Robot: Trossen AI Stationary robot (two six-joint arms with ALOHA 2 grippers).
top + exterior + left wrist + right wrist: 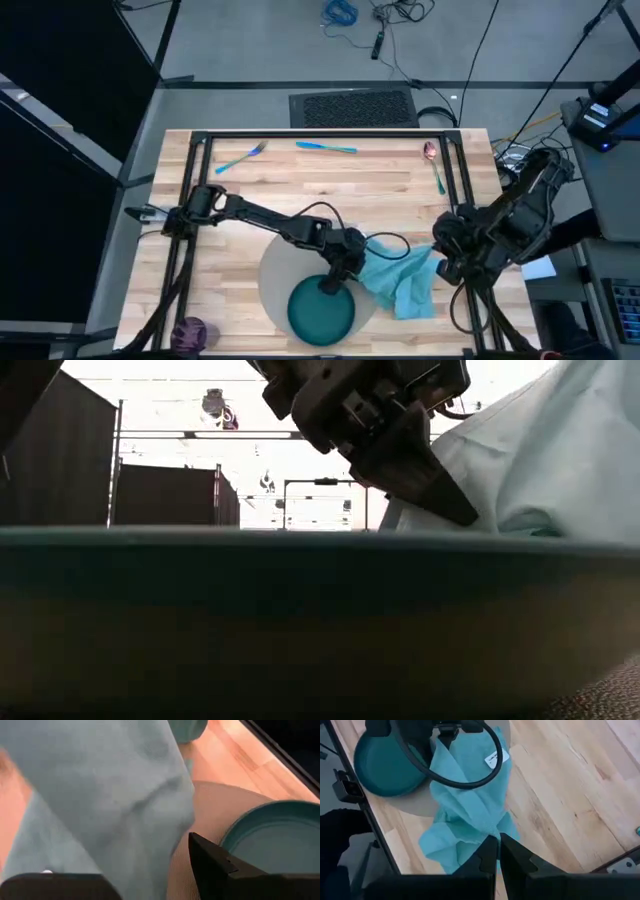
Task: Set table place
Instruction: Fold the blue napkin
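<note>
The dark teal plate [322, 310] sits on the round grey mat [275, 275] near the table's front edge. The light blue napkin [405, 280] lies crumpled to the plate's right, partly on the mat and partly on the wood. My left gripper [335, 278] stands open at the napkin's left end, just beyond the plate's far rim, with a bunch of cloth [140, 820] between its fingers. My right gripper [497, 855] is shut on the napkin's right end. The plate's rim [300, 545] fills the low view. My left gripper has its fingers [215, 865] on either side of a bunched fold of the napkin; I cannot tell whether they touch it. My right gripper pinches the napkin's right-hand edge [489, 839] between its two fingers, coming from the table's right side and slanting down. That end is raised a little; the rest lies slack on the mat and table.
A blue-handled fork [240, 157], knife [325, 147] and spoon [433, 160] lie along the table's far edge. The small purple cup [190, 332] stands at the near left corner. Bare wood lies between the cutlery and the mat.
</note>
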